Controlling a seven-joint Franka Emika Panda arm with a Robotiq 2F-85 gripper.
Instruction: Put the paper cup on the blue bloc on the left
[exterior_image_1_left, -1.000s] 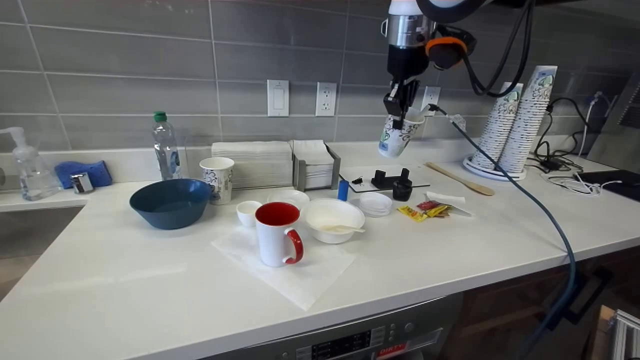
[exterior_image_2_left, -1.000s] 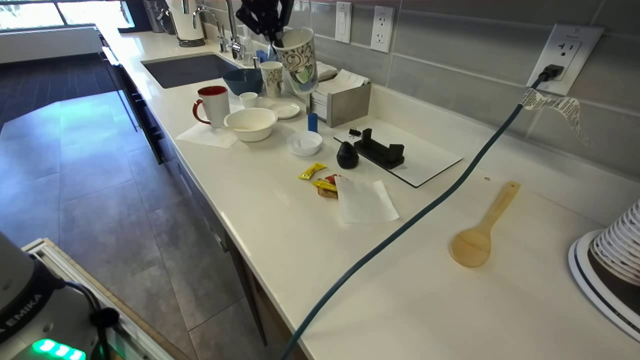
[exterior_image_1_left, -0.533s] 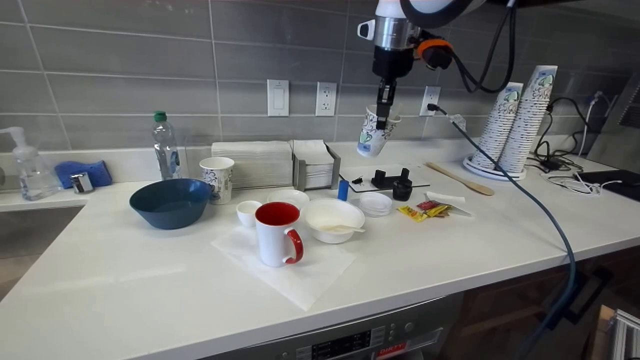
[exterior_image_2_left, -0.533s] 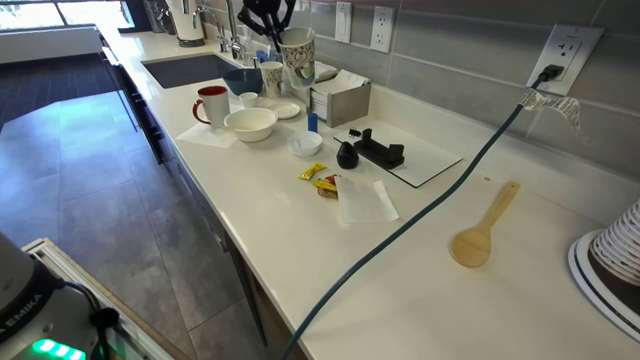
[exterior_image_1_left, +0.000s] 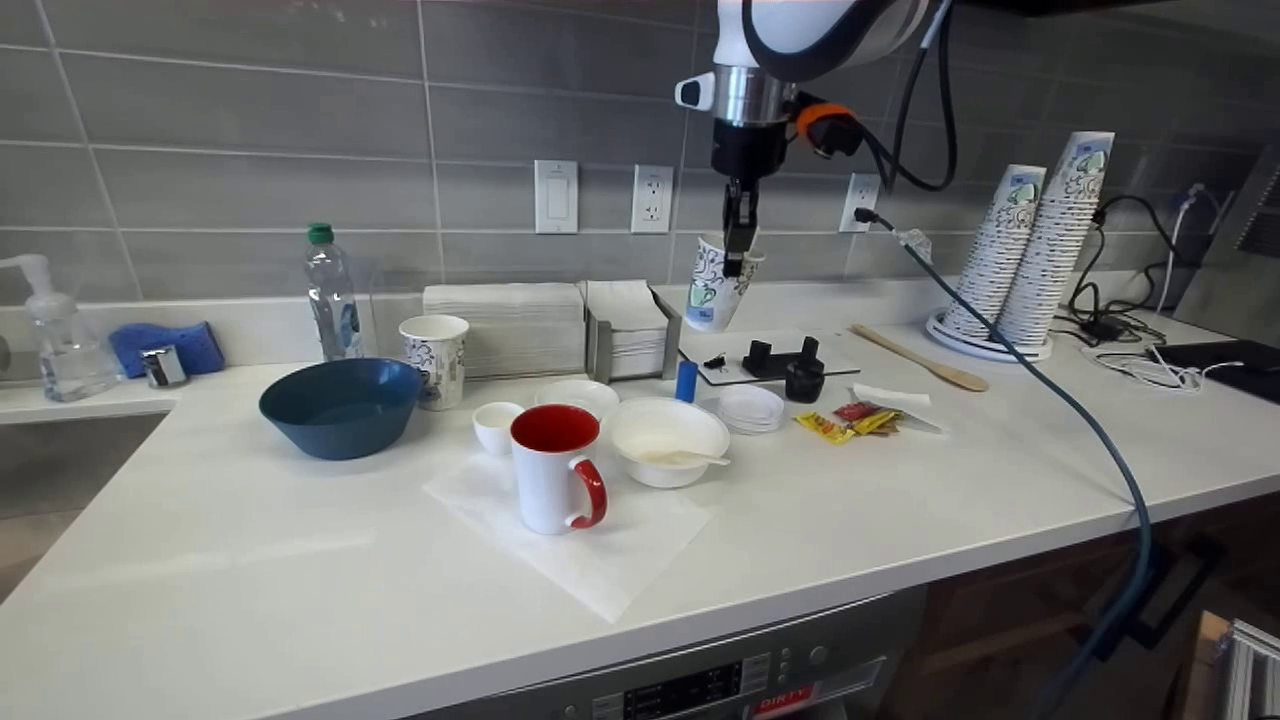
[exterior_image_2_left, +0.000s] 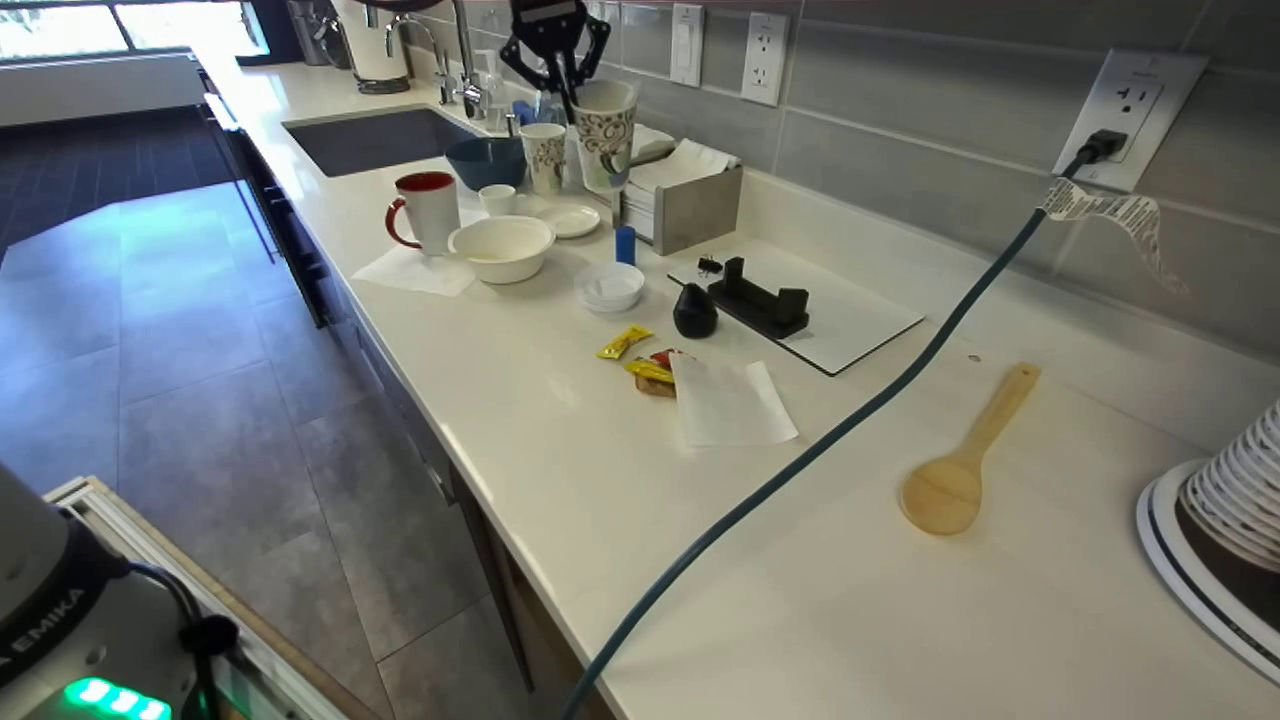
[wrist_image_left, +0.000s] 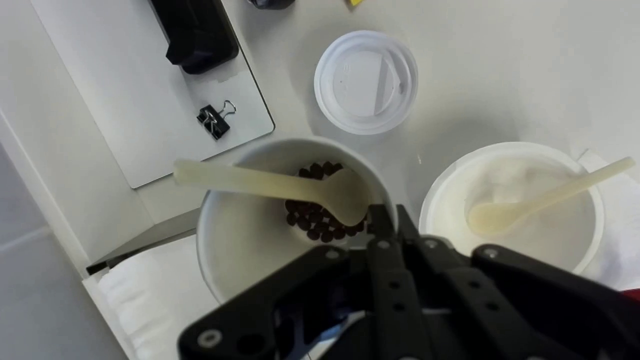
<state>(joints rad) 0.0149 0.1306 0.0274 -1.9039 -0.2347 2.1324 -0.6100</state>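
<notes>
Grey tiles (exterior_image_1_left: 260, 110) back the counter (exterior_image_1_left: 300, 570); a distant window (exterior_image_2_left: 165, 30) glows.

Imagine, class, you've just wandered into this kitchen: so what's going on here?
A white-and-black robot arm is holding a swirl-patterned white paper cup near its rim, the black two-fingered gripper pinching the wall. The cup hangs tilted above the white countertop, with a pale cream-coloured spoon leaning in it and dark bean-like pieces at the bottom. A small blue cylindrical block stands upright near the grey metal napkin holder; the cup is not yet on it.
</notes>
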